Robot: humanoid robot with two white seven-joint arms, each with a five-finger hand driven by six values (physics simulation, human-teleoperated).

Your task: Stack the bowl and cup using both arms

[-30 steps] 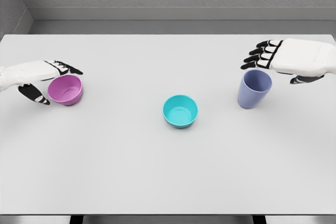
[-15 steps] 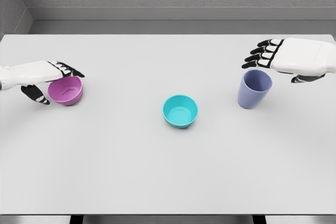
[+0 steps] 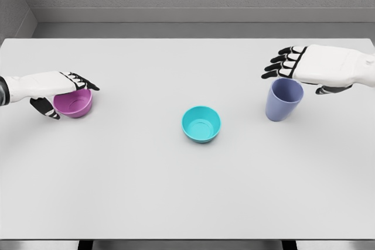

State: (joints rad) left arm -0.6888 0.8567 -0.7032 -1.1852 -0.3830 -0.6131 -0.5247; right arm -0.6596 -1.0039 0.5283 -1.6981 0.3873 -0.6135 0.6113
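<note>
A purple bowl sits at the table's left. My left hand lies low over it, fingers stretched flat across its rim and the thumb down by its near left side, not closed on it. A teal bowl stands upright in the middle, untouched. At the right stands a blue-violet cup, upright. My right hand hovers just over the cup's far rim, palm down, fingers spread and pointing left, holding nothing.
The white table stretches wide in front of the bowls. A grey wall runs behind its far edge. No other objects lie on it.
My left hand has slid right, covering more of the purple bowl. My right hand has shifted left and slightly down over the cup's rim. Bowls and cup have not moved.
</note>
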